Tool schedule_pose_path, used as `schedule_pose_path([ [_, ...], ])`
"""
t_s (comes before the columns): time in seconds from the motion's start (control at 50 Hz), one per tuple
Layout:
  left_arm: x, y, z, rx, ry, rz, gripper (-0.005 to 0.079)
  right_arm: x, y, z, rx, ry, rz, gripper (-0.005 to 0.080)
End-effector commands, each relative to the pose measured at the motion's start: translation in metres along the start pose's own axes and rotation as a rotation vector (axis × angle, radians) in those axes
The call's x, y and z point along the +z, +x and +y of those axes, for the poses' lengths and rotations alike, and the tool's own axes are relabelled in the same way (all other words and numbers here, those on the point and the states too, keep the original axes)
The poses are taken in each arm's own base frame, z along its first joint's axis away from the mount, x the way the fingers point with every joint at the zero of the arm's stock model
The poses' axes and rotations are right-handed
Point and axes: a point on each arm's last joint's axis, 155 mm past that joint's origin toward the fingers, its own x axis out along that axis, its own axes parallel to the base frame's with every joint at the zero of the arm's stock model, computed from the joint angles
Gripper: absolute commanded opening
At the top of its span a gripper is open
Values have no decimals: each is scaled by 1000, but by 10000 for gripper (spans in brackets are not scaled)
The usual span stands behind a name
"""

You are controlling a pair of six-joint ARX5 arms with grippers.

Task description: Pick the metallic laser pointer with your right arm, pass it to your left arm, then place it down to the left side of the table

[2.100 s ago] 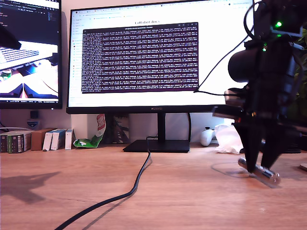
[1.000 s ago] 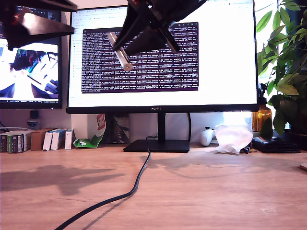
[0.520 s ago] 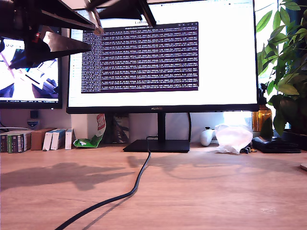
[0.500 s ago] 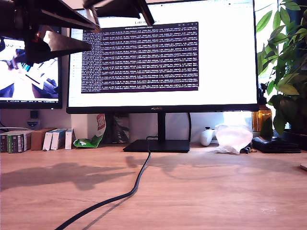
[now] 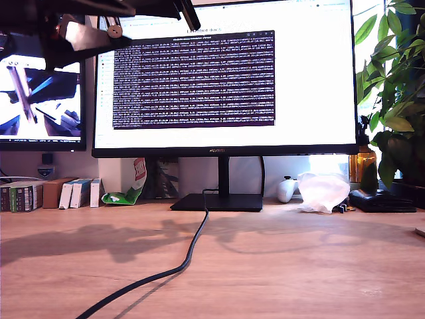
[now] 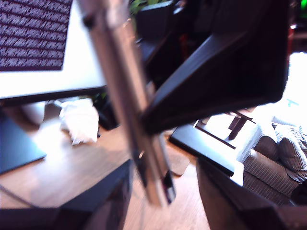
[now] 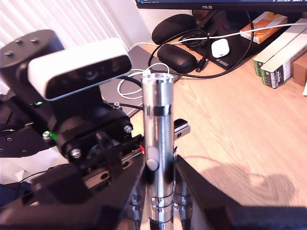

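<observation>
Pointer, lifted off the table since two seconds ago, now sits mid-air between both grippers, my first gripper and my second gripper each clamped on it: handover under way.

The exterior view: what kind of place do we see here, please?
Most likely a home or office computer desk used as a robot workspace. A large monitor full of terminal text stands on the wooden table, a potted plant is at the exterior view's right, and small boxes line the wall.
</observation>
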Motion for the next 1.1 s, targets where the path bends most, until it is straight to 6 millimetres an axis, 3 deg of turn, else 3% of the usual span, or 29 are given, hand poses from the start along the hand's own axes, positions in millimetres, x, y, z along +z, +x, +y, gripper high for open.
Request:
schedule_pose_path([
  [0.0,3,2,0,-5,9,-5,381,8,-3,15,29,-32,-18,-12],
  [0.44,3,2,1,0,11,-6,89,5,-1,25,68,-31,-6,-12],
  [0.54,3,2,1,1,31,-6,-28,5,-1,25,68,-31,-6,-11],
  [0.72,3,2,1,1,53,-4,-20,7,-1,25,66,-39,-15,14],
  [0.94,3,2,1,2,88,-4,-20,17,-1,25,68,-79,-52,235],
  [1.08,3,2,1,3,109,-5,-20,19,-2,27,68,-84,-55,252],
])
